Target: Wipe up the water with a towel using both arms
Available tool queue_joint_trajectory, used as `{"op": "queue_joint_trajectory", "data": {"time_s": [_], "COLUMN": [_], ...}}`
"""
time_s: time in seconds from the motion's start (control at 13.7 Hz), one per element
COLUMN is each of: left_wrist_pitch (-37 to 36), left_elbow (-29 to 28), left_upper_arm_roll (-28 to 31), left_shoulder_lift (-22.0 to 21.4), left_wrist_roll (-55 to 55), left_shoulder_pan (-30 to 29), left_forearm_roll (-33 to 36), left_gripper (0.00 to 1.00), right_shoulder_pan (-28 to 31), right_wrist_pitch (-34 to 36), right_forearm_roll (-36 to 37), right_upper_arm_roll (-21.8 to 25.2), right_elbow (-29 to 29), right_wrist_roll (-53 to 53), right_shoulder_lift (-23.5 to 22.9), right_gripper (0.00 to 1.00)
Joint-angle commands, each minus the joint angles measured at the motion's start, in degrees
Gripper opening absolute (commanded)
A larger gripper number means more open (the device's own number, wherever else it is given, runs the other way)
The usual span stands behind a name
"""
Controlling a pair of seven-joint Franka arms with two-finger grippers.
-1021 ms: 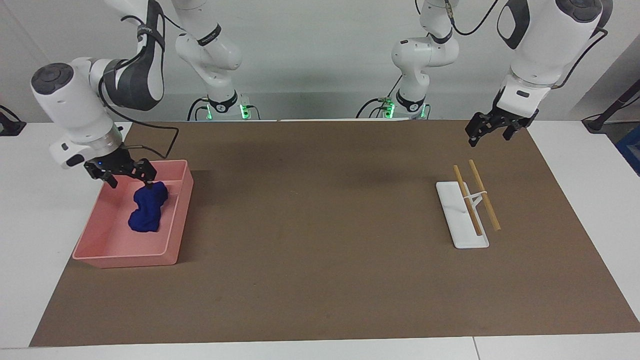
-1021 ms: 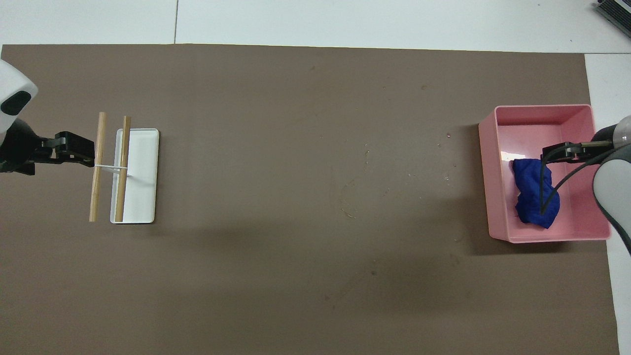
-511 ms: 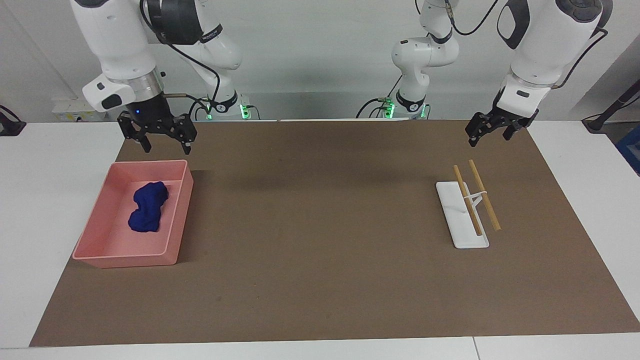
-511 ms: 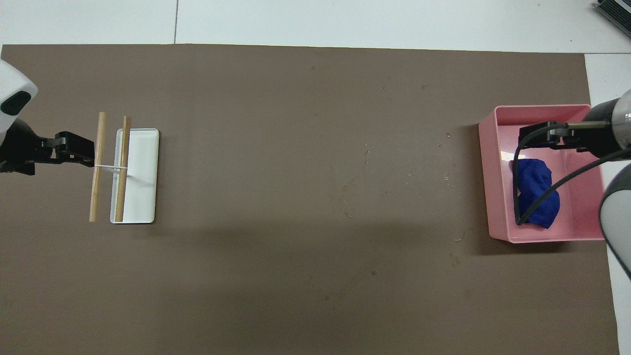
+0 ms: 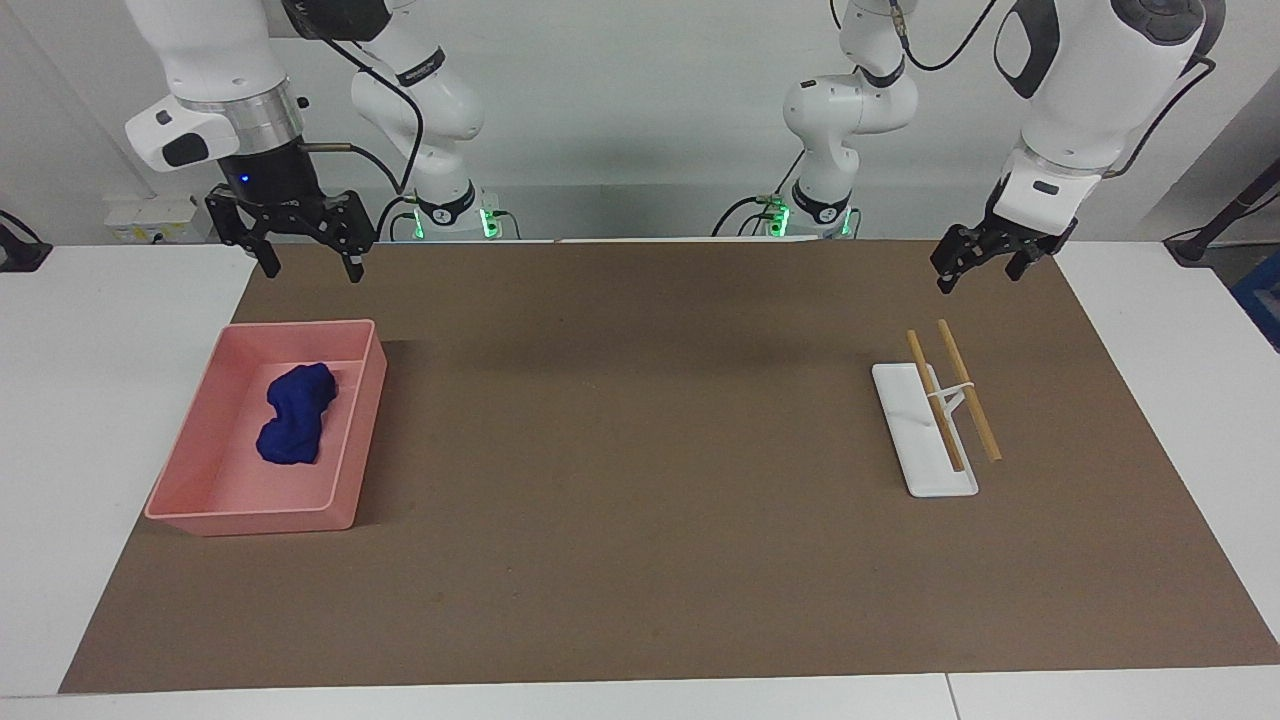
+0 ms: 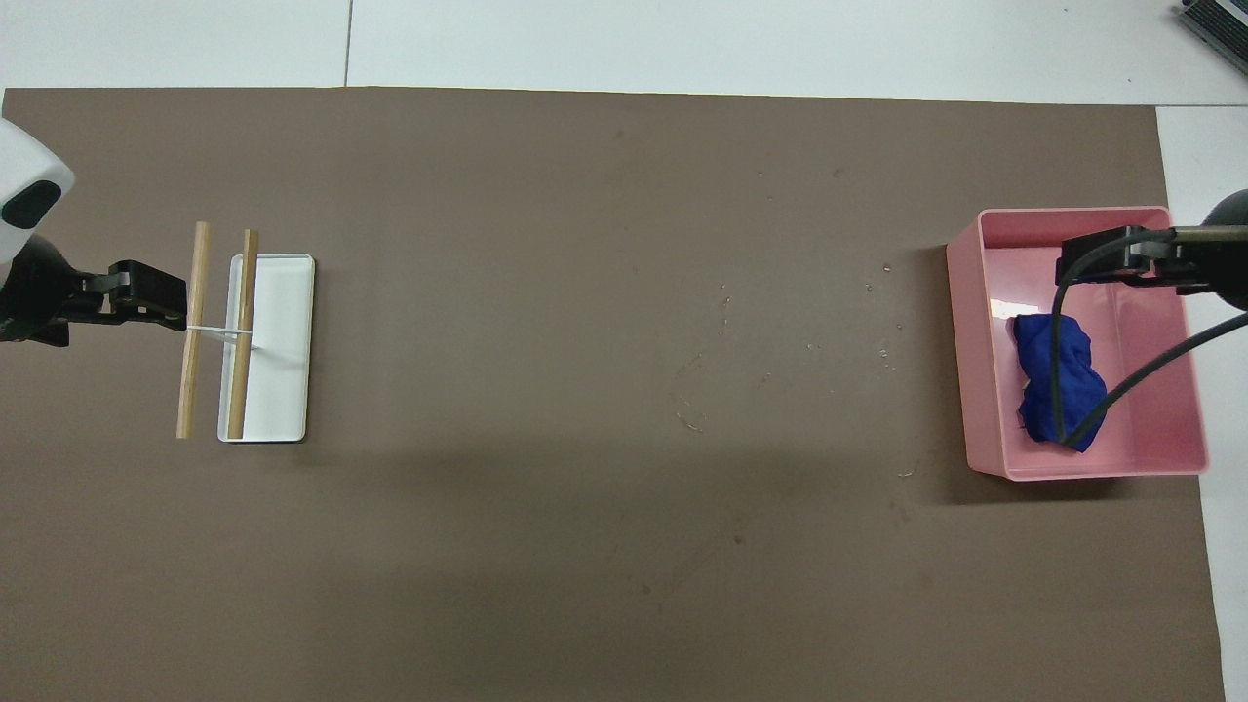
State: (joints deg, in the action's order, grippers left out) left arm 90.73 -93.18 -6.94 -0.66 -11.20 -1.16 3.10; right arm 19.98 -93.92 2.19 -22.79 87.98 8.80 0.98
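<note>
My facing view: right gripper (image 5: pixel 311 267) spread empty at upper left, left gripper (image 5: pixel 978 272) open at upper right — overhead hides both heights; towel (image 5: pixel 294 413) lies in tray (image 5: pixel 250 518).

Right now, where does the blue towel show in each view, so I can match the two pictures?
Facing view: the towel lies in the pink tray, at the picture's left.
Overhead view: the towel lies in the same tray, at the picture's right, crossed by a black cable.
Shared landmark: the pink tray.
</note>
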Motion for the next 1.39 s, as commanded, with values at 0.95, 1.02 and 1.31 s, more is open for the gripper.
{"op": "queue_joint_trajectory", "data": {"time_s": [0.95, 1.02, 1.31], "left_wrist_pitch": [0.3, 0.3, 0.8], "left_elbow": [-1.3, -1.3, -1.3], "left_upper_arm_roll": [0.1, 0.1, 0.0], "left_shoulder_lift": [-1.3, -1.3, -1.3], "left_wrist_roll": [0.1, 0.1, 0.7], "left_shoulder_pan": [-0.4, -0.4, -0.4], "left_forearm_roll": [-0.6, -0.6, -0.6], "left_gripper": [1.00, 1.00, 1.00], "right_shoulder_pan": [-19.0, -19.0, -18.5], "right_wrist_pitch": [8.1, 8.2, 7.9], "right_forearm_roll": [-0.9, -1.0, -2.9], "right_upper_arm_roll": [20.0, 20.3, 20.4], "right_elbow": [2.5, 2.5, 1.9], "right_wrist_roll": [0.7, 0.8, 1.0], "right_shoulder_lift": [3.1, 3.2, 2.4], "right_gripper": [1.00, 1.00, 1.00]}}
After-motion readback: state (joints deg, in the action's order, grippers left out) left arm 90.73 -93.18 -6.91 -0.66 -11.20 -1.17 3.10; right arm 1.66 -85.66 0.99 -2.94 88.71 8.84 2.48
